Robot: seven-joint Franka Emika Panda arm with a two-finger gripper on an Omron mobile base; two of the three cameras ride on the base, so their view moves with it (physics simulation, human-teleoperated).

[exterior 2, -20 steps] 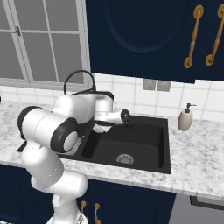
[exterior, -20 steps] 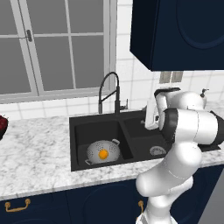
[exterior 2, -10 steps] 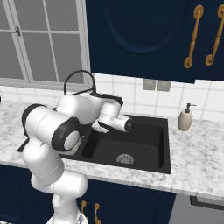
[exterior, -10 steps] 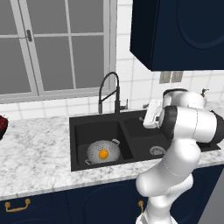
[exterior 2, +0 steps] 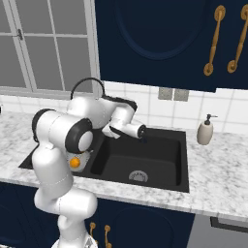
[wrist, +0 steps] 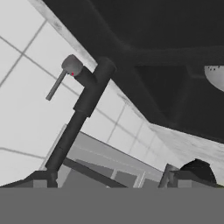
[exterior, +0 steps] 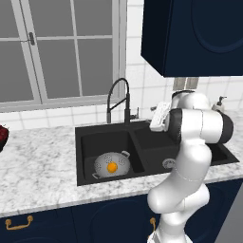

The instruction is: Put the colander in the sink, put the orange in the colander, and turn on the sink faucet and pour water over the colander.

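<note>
Fingers (wrist: 107,177) are spread wide and empty just beside the sink faucet (exterior: 118,99), whose side lever (wrist: 59,81) should be nudged squarely so water is poured over the orange (exterior: 112,167) in the colander (exterior: 110,163), left of the faucet in the sink (exterior: 85,142).

Home kitchen — black sink (exterior: 142,137) set in marble counter (exterior: 38,171), faucet (exterior: 118,97) behind it, navy cabinets (exterior 2: 160,38) above, tiled wall, window

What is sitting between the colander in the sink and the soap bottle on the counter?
In the left base view, the robot's white arm crosses between the colander and the soap bottle, above the sink's right basin with its silver drain.
</note>
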